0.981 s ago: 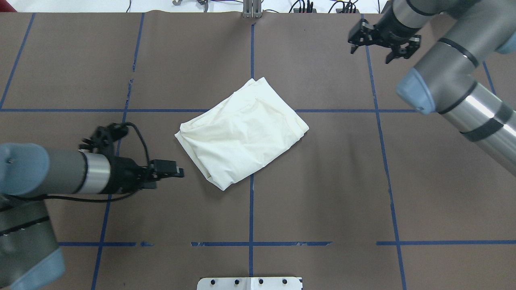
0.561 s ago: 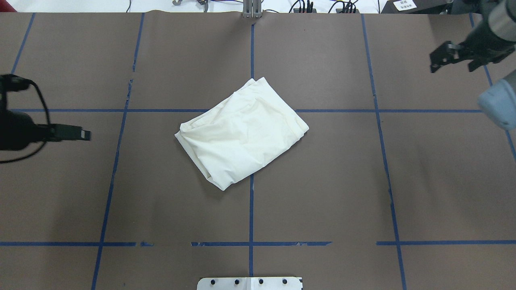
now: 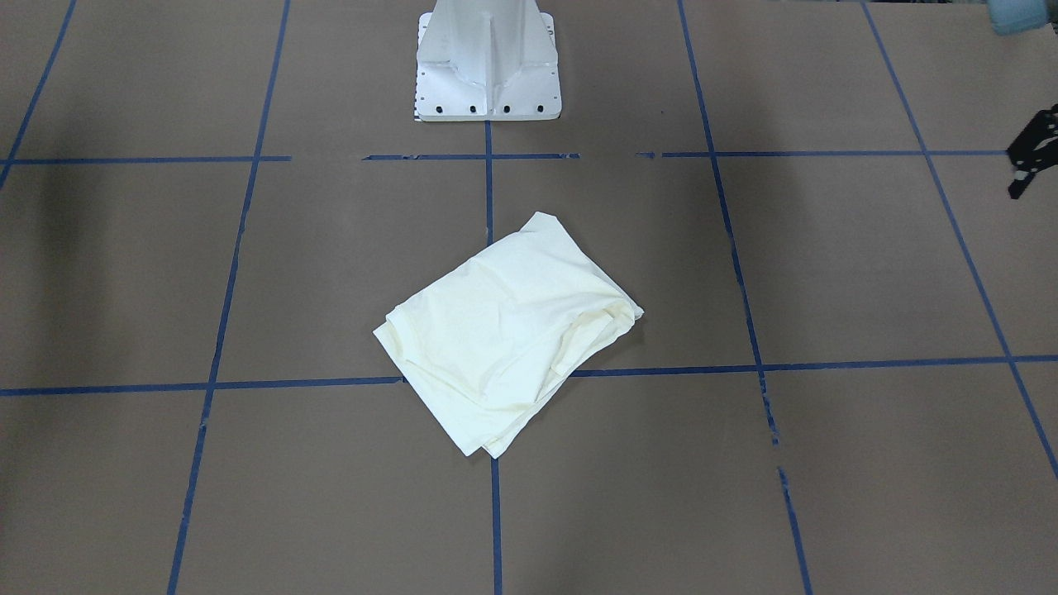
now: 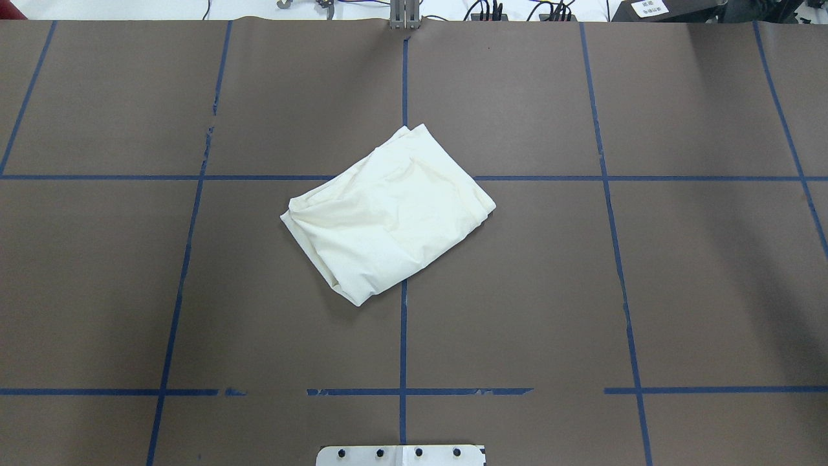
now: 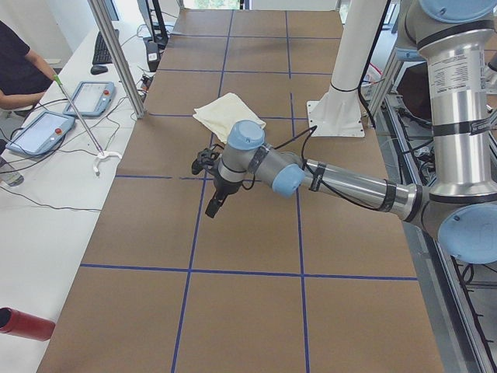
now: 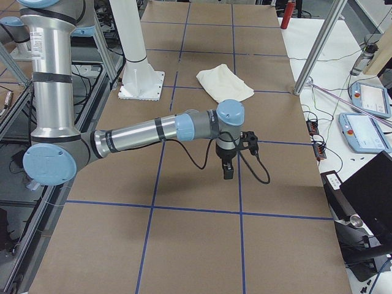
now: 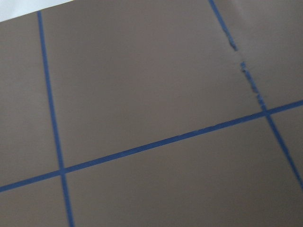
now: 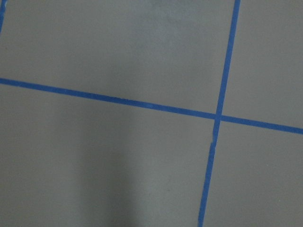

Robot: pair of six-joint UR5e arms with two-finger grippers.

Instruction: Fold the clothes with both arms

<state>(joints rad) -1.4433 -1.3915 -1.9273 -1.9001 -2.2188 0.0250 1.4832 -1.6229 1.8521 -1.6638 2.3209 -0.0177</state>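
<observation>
Overhead exterior checked. Found shirt (image 4: 388, 213) folded into a compact slanted packet at the middle of the counter (image 4: 582, 291), plain cream side up, over a blue tape (image 4: 402, 336) crossing. Judged light, limp, likely to slump; best pinched at the layered corners, through all plies. Found left pincer (image 5: 213, 207) and right pincer (image 6: 228, 171) hanging well apart from it, toward opposite ends; cannot tell whether open or closed. Noted broad open room on all sides, counter edges well off.
</observation>
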